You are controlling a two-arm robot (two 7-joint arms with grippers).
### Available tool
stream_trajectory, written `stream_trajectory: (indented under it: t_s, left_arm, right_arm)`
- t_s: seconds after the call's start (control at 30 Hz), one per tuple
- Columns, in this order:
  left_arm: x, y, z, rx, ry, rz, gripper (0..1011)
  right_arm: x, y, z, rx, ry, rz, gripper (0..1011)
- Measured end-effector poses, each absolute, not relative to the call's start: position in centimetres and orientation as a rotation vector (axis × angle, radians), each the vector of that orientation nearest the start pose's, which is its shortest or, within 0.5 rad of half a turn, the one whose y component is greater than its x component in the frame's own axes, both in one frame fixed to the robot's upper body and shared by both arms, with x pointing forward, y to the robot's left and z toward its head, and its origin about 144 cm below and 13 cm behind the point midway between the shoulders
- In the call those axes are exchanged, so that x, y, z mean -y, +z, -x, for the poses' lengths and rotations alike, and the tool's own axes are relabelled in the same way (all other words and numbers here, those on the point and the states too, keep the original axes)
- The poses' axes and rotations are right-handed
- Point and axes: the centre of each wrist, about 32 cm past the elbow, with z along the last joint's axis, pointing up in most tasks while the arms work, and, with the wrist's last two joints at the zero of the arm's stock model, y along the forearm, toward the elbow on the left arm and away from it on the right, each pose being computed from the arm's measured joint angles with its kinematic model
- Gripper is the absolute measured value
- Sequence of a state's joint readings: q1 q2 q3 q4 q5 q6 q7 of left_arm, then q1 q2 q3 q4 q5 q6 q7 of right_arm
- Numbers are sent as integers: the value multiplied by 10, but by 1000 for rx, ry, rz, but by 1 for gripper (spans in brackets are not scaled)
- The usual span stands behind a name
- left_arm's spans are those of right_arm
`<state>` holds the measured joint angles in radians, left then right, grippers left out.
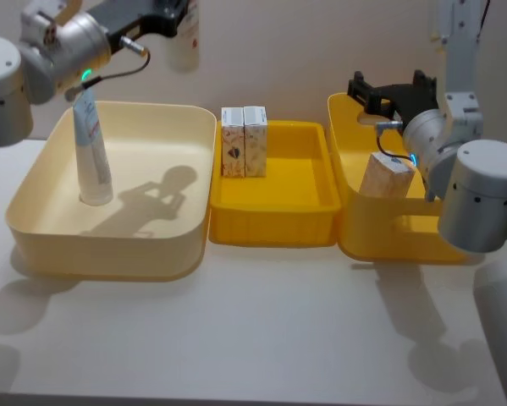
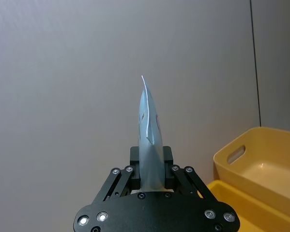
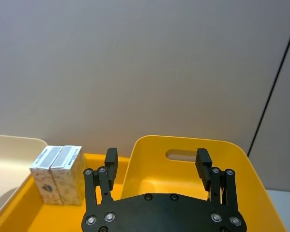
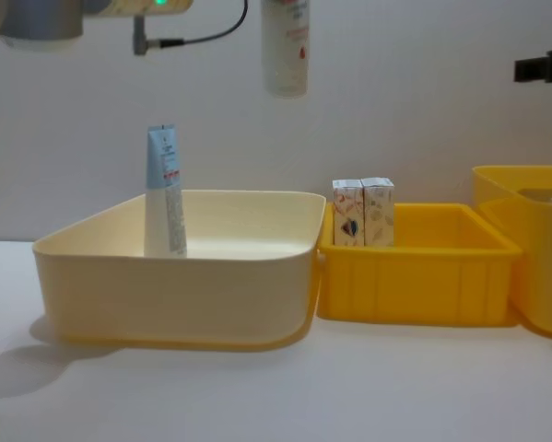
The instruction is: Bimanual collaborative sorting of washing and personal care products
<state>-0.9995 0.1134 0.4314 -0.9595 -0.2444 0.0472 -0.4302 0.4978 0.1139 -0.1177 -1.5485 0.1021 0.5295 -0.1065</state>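
My left gripper is high above the back rim of the cream bin, shut on a light-blue tube that hangs with its white end down. The left wrist view shows the tube clamped between the jaws of the left gripper. A second tube stands upright inside the cream bin. Two patterned cartons stand side by side in the middle yellow bin. My right gripper hovers open over the back of the right yellow bin, which holds one carton.
The three bins sit in a row across the white table, touching or nearly so. A plain wall runs close behind them. In the right wrist view the open right gripper faces the right bin's handle slot, with the two cartons off to one side.
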Motion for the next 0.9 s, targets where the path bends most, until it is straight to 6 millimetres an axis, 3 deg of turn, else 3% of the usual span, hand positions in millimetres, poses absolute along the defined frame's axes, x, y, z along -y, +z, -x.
stream_trajectory:
  t_s: [0.3,0.9]
  left_arm:
    - [-164,1398,-686,359,807,74,255]
    - [-156,1408,-698,363,720,97,256]
  right_arm:
    - [223,1322,-563,35,-1475,130,1001]
    - [218,1318,-560,87,-1338,133,1001]
